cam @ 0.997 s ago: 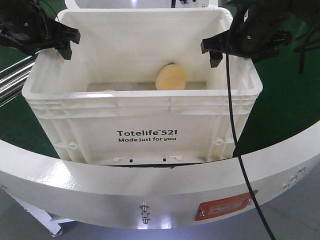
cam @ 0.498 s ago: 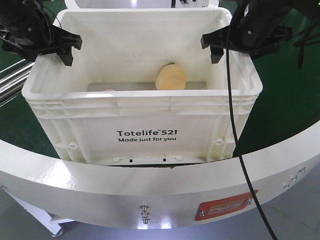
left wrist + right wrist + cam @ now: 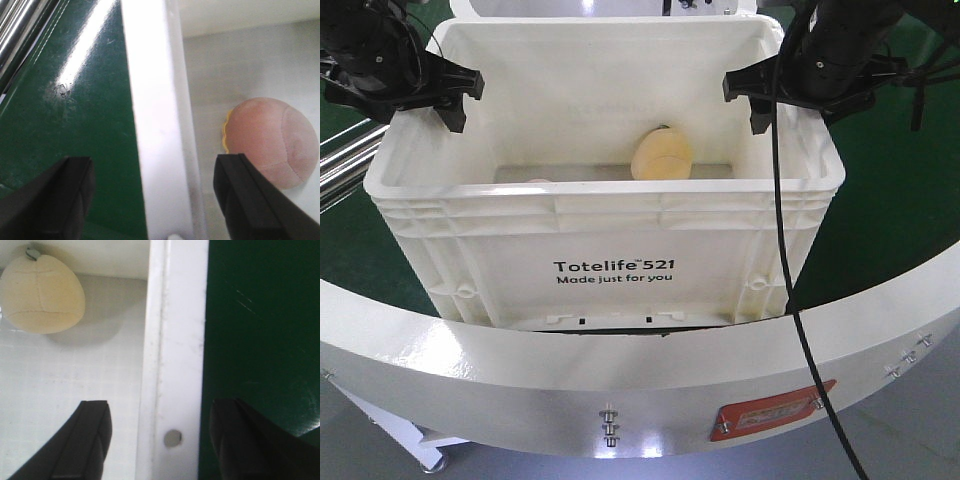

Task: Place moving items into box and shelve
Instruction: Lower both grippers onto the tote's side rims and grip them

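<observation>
The white box (image 3: 610, 215) with black "Totelife 521" print stands in the middle. Two moving items lie on its floor: a pale yellow one (image 3: 661, 154) (image 3: 42, 292) near the back, and a reddish-pink one (image 3: 272, 142) by the left wall. In the front view only a sliver of the reddish-pink one (image 3: 535, 181) shows. My left gripper (image 3: 405, 105) (image 3: 155, 200) is open and straddles the box's left rim (image 3: 160, 125), one finger outside and one inside. My right gripper (image 3: 800, 105) (image 3: 160, 440) is open and straddles the right rim (image 3: 175, 340) the same way. Neither holds anything.
The box sits on a green surface (image 3: 75, 110) inside a curved white ring (image 3: 650, 390). A black cable (image 3: 782, 250) hangs from the right arm down across the box's right corner. Metal rails (image 3: 340, 160) run at the far left.
The left gripper shifted slightly right and down toward the left rim. The right gripper moved a little up and right over the right rim. The box and the items stayed put.
</observation>
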